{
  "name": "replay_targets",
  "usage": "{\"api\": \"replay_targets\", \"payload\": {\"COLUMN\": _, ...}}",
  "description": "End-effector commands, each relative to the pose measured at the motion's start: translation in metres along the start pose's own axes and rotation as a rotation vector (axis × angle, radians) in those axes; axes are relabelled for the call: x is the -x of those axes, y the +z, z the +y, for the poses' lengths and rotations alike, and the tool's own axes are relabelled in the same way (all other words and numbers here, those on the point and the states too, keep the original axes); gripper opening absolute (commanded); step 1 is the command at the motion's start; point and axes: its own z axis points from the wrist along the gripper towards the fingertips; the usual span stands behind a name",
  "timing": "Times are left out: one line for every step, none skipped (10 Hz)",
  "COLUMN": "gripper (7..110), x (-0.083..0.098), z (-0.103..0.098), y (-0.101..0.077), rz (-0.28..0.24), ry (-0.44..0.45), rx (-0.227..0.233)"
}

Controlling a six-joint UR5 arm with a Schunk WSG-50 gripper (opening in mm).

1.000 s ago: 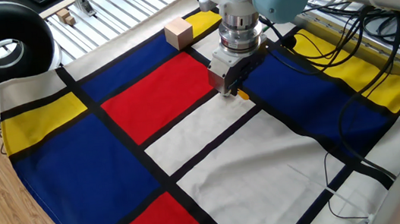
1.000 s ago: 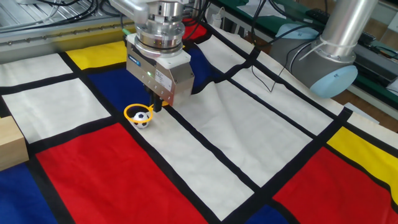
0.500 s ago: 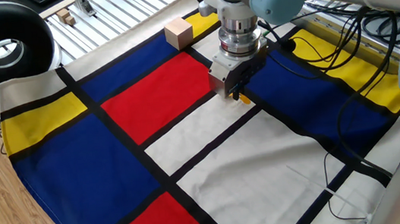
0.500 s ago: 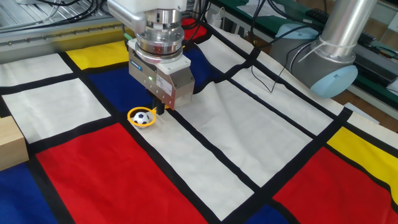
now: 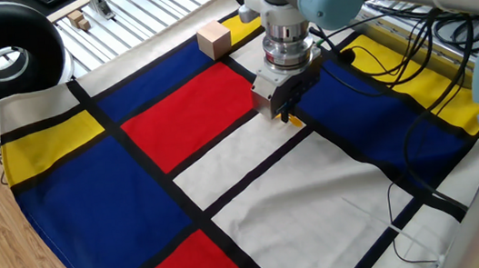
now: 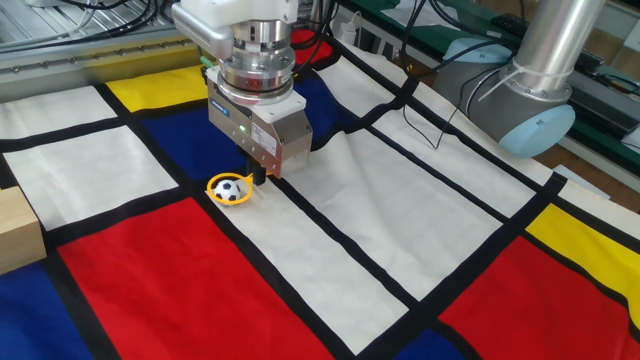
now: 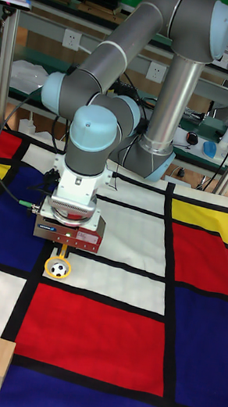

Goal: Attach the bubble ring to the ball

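Now 1 bubble ring (image 6: pixel 229 189) encircling 1 ball (image 6: pixel 231 190), 1 claw (image 6: pixel 256 176) gripping its handle

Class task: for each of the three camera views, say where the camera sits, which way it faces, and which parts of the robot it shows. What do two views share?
One fixed view: high, at a cloth corner; shows wrist and gripper, cube behind.
The other fixed view: low, close; ring around ball, base at right.
Tall fixed view: faces the base; whole arm.
Shared: ring and ball in the last two.

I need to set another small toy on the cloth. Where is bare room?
The big red panel between the wooden cube and the ball is bare. It is crowded where the gripper holds the ring around the ball.
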Motion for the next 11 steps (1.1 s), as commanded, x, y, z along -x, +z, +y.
{"api": "replay_targets", "payload": {"gripper": 7, "x": 0.002, "z": 0.003, "y": 0.000, "rz": -0.004, "ry": 0.008, "rx": 0.020}}
{"api": "replay_targets", "payload": {"gripper": 7, "x": 0.002, "z": 0.003, "y": 0.000, "rz": -0.006, "ry": 0.006, "rx": 0.022}}
{"api": "replay_targets", "payload": {"gripper": 7, "x": 0.003, "z": 0.004, "y": 0.000, "rz": -0.009, "ry": 0.006, "rx": 0.022}}
{"api": "replay_targets", "payload": {"gripper": 7, "x": 0.004, "z": 0.004, "y": 0.001, "rz": -0.010, "ry": 0.007, "rx": 0.022}}
{"api": "replay_targets", "payload": {"gripper": 7, "x": 0.005, "z": 0.004, "y": 0.001, "rz": -0.013, "ry": 0.007, "rx": 0.022}}
{"api": "replay_targets", "payload": {"gripper": 7, "x": 0.008, "z": 0.003, "y": 0.002, "rz": -0.023, "ry": 0.008, "rx": 0.021}}
{"api": "replay_targets", "payload": {"gripper": 7, "x": 0.010, "z": 0.004, "y": 0.002, "rz": -0.026, "ry": 0.007, "rx": 0.022}}
{"api": "replay_targets", "payload": {"gripper": 7, "x": 0.011, "z": 0.003, "y": 0.003, "rz": -0.026, "ry": 0.003, "rx": 0.022}}
{"api": "replay_targets", "payload": {"gripper": 7, "x": 0.012, "z": 0.005, "y": 0.004, "rz": -0.027, "ry": -0.002, "rx": 0.028}}
{"api": "replay_targets", "payload": {"gripper": 7, "x": 0.007, "z": 0.008, "y": 0.004, "rz": -0.007, "ry": 0.001, "rx": 0.040}}
{"api": "replay_targets", "payload": {"gripper": 7, "x": 0.002, "z": 0.011, "y": 0.004, "rz": 0.015, "ry": 0.000, "rx": 0.054}}
